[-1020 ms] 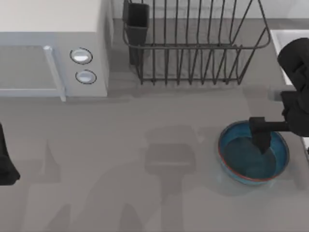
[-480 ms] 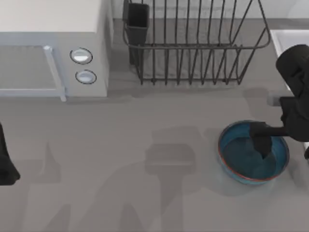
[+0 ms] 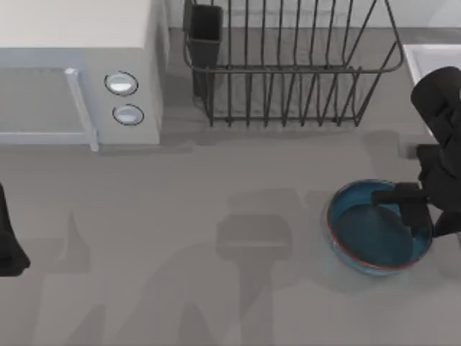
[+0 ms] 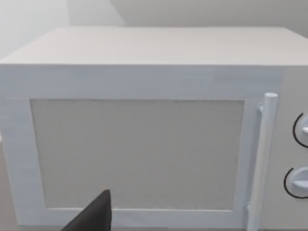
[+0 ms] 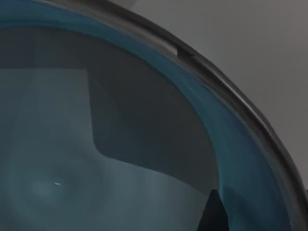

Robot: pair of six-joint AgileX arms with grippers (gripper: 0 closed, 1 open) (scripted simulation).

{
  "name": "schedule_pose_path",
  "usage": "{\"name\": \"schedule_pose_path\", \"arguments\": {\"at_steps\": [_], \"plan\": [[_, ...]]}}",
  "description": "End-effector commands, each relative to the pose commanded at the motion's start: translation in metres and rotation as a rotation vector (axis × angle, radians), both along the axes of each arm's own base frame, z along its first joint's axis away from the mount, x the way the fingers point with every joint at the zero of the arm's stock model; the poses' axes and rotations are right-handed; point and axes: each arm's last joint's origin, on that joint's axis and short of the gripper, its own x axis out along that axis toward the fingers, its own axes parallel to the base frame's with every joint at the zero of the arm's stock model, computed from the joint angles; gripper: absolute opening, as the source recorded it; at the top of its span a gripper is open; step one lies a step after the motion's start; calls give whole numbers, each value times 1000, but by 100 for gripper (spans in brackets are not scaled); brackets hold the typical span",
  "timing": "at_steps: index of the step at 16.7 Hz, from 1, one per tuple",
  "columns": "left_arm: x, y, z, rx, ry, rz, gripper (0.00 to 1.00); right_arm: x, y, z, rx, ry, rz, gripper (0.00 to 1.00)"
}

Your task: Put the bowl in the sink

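The blue bowl point(image 3: 367, 234) with its reddish-brown rim rests on the grey counter at the right. My right gripper point(image 3: 418, 215) reaches down over the bowl's right rim, its dark tip inside the bowl. The right wrist view looks closely into the bowl point(image 5: 72, 159), whose rim curves across the picture. The sink point(image 3: 426, 56) is the pale basin at the far right edge, partly covered by my right arm. My left gripper point(image 3: 9, 249) stays parked at the left edge of the table.
A white microwave point(image 3: 72, 72) with two knobs stands at the back left, and faces the left wrist camera point(image 4: 139, 144). A dark wire dish rack point(image 3: 288, 65) with a black cup holder point(image 3: 205, 29) stands at the back middle.
My right gripper has moved to the right, from the bowl's middle to its right rim. The bowl has shifted very slightly to the right. The left arm has not moved.
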Motion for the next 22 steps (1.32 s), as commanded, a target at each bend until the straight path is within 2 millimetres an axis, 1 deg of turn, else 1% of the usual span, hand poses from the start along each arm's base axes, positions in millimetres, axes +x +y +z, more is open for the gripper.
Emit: {"name": "schedule_pose_path", "arguments": {"at_steps": [2,3,10,13,14,16,19,22], "plan": [[0,0,0,0,0,0,100,0,0,0,0,0,0,2],[0,0,0,0,0,0,100,0,0,0,0,0,0,0],[0,0,0,0,0,0,100,0,0,0,0,0,0,0],[0,0,0,0,0,0,100,2,0,4,0,-3,0,0],[0,0,0,0,0,0,100,4,1,10,0,-4,0,0],[0,0,0,0,0,0,100,9,3,29,0,-3,0,0],[0,0,0,0,0,0,100,12,3,69,-4,11,-2,0],[0,0,0,0,0,0,100,8,2,113,-6,21,-2,0]]}}
